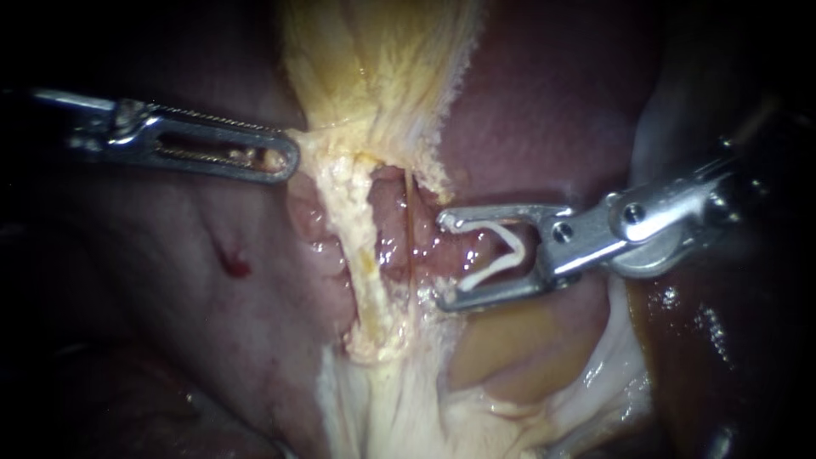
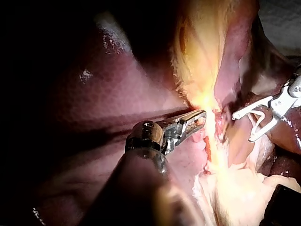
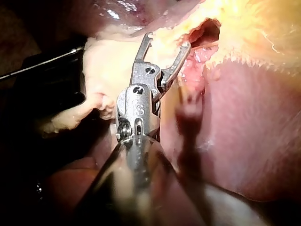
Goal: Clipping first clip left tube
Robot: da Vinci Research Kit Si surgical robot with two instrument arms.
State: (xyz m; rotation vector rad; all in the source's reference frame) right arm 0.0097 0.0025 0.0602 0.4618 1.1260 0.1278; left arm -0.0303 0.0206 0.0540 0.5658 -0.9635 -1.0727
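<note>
A thick pale yellow left tube (image 1: 359, 246) runs down the middle of the endoscope view, with a thin brownish strand (image 1: 410, 225) just right of it and pink tissue showing between them. My right instrument (image 1: 444, 259) comes in from the right, its wide-spread jaws carrying a white V-shaped clip (image 1: 501, 251). Its tips stand just right of the thin strand, apart from the left tube. My left instrument (image 1: 289, 157) has its jaws shut on the edge of the yellow tissue (image 1: 319, 140) above the tube. Both my left instrument (image 2: 200, 117) and my right instrument (image 2: 242, 128) show in the left wrist view.
Dark red liver (image 1: 552, 102) lies behind and to the right. Pale fatty tissue (image 1: 374, 59) fans out above and below the tubes. A small red spot (image 1: 236, 265) marks the tissue on the left. In the right wrist view, an opening in the tissue (image 3: 207, 30) lies beside the right instrument (image 3: 168, 40).
</note>
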